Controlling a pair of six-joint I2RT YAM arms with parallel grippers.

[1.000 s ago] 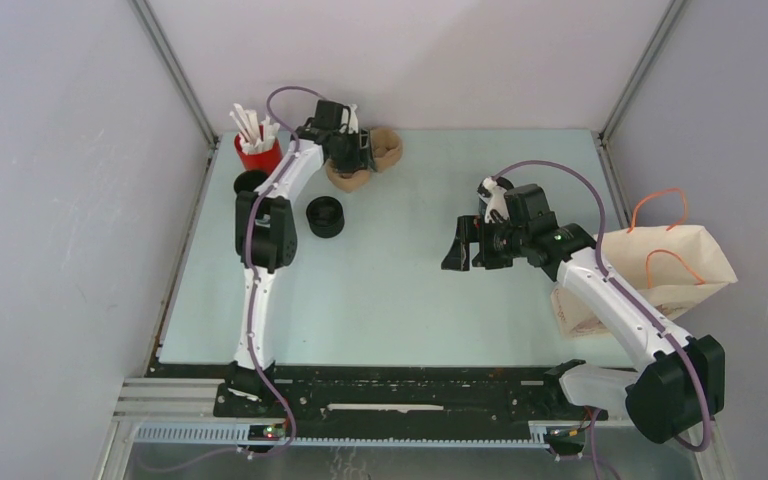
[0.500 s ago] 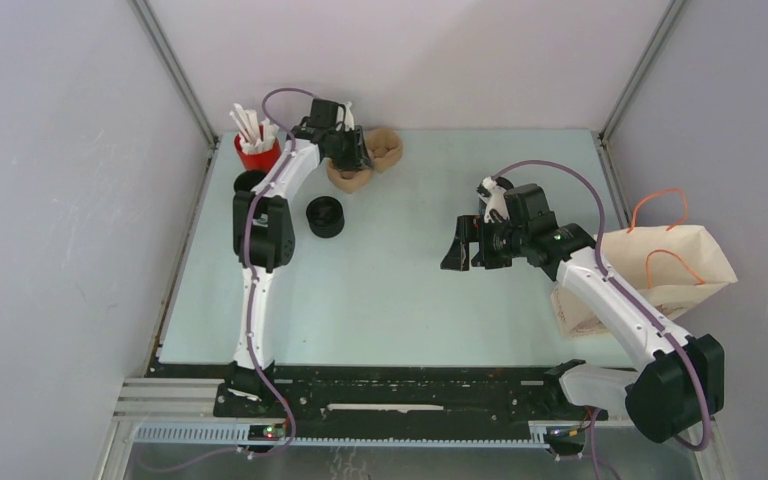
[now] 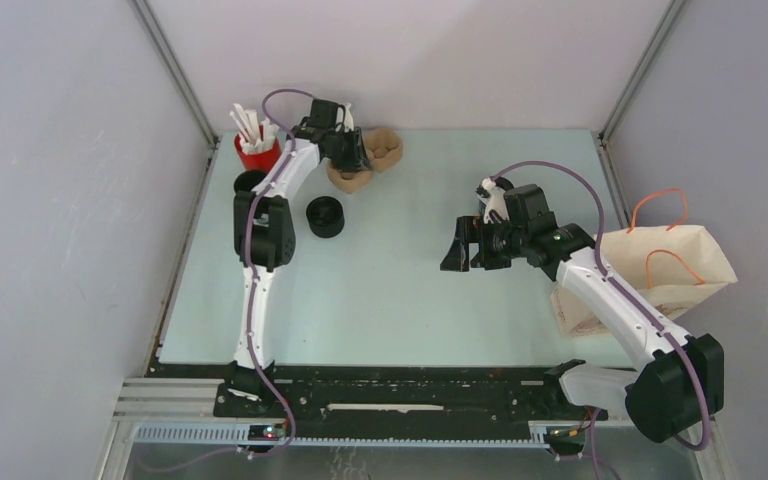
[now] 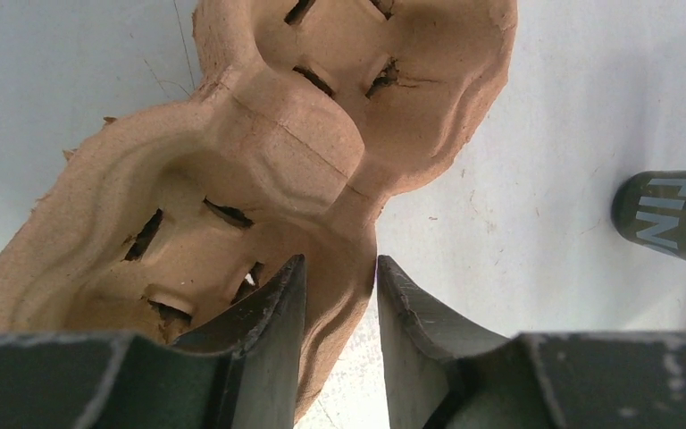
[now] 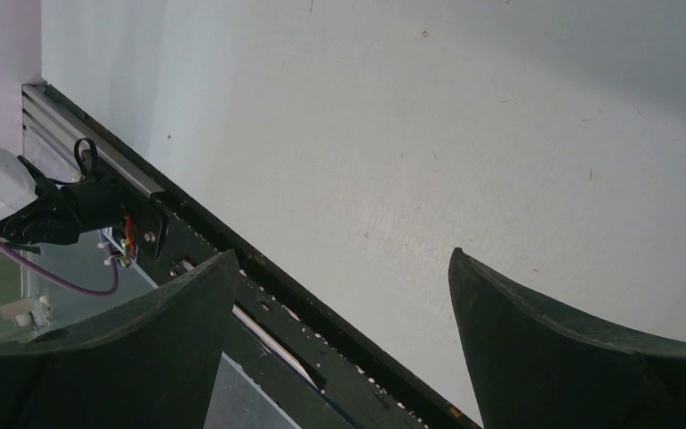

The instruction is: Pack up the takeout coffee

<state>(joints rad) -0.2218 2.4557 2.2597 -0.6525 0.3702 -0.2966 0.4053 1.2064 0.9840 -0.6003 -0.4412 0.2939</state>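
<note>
On the pale table point(image 3: 410, 300) the takeout coffee point(image 3: 250, 182) stands upright; left gripper point(image 4: 340, 261) pinches the pulp tray point(image 4: 259, 134), right gripper point(image 5: 343, 254) spread

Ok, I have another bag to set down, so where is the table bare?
Bare: the near half of the table between the left arm and right arm, and the far stretch from the cup carrier to the right corner. Crowded: far left, where the red cup, black cup, squat black piece and left pincer cluster.
</note>
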